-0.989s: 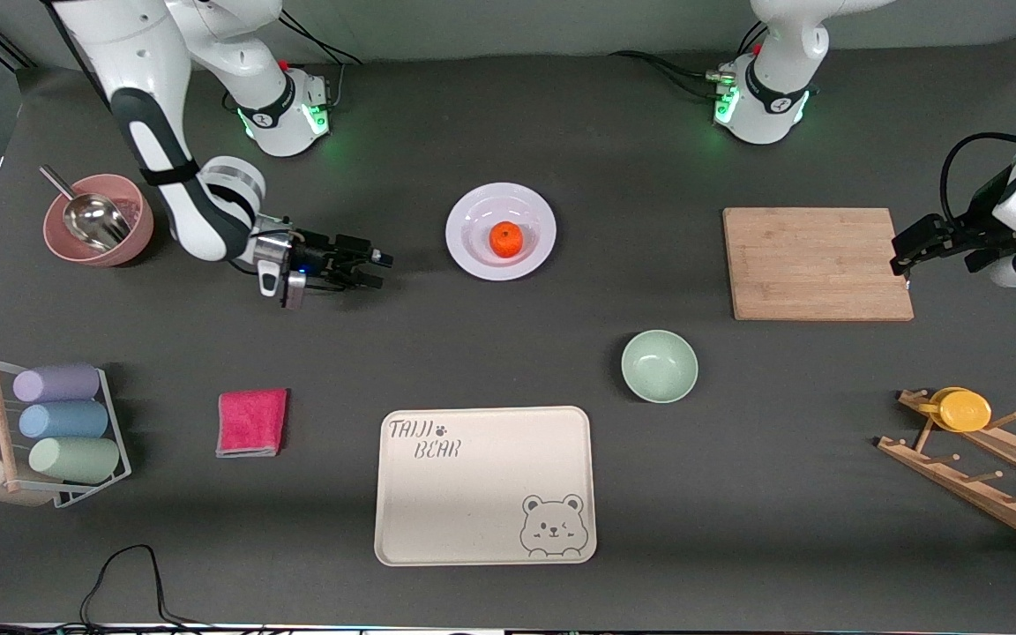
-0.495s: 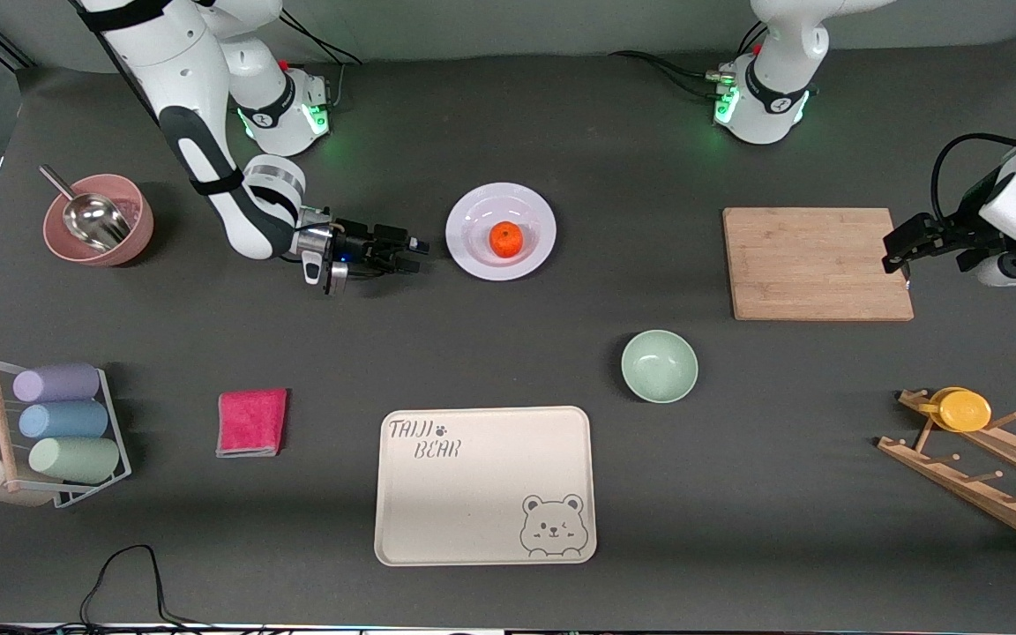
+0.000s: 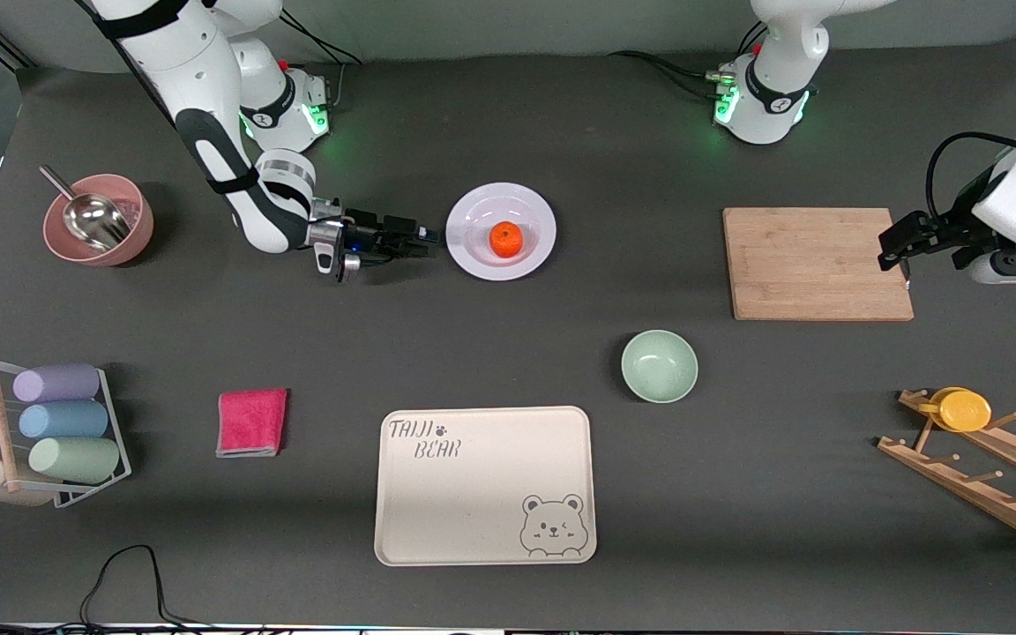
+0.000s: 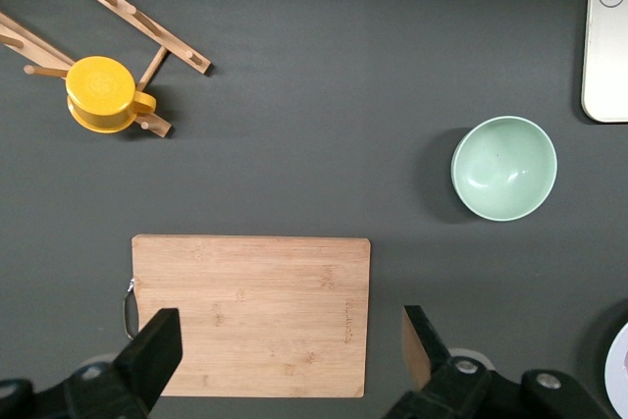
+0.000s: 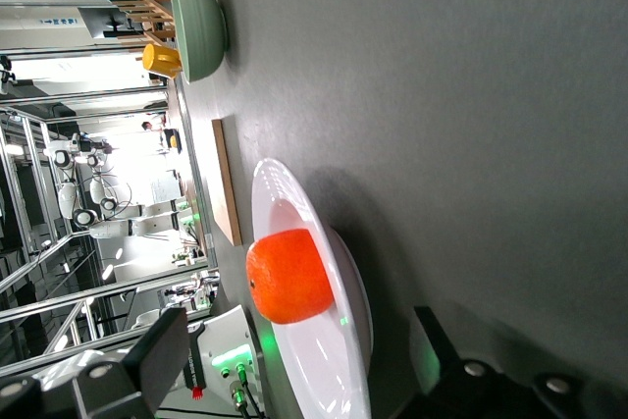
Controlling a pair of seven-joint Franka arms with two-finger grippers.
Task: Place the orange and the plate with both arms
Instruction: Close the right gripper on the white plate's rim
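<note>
The orange (image 3: 505, 239) sits in the well of the white plate (image 3: 477, 212) in the middle of the table. My right gripper (image 3: 424, 242) is open, held low and level, its tips just short of the plate's rim on the right arm's side. The right wrist view shows the orange (image 5: 287, 276) on the plate (image 5: 319, 355) straight ahead between the open fingers. My left gripper (image 3: 892, 249) is open above the end of the wooden cutting board (image 3: 817, 263) toward the left arm's end of the table. The left wrist view shows the board (image 4: 250, 313) below it.
A mint-green bowl (image 3: 659, 365) and a cream bear-print tray (image 3: 484, 484) lie nearer the front camera. A pink bowl with a metal scoop (image 3: 98, 220), a cup rack (image 3: 45, 432) and a pink cloth (image 3: 251, 422) are at the right arm's end. A wooden rack with a yellow cup (image 3: 962, 410) is at the left arm's end.
My right gripper has moved along the table toward the plate and now stands at its rim. My left gripper has drifted slightly toward the board.
</note>
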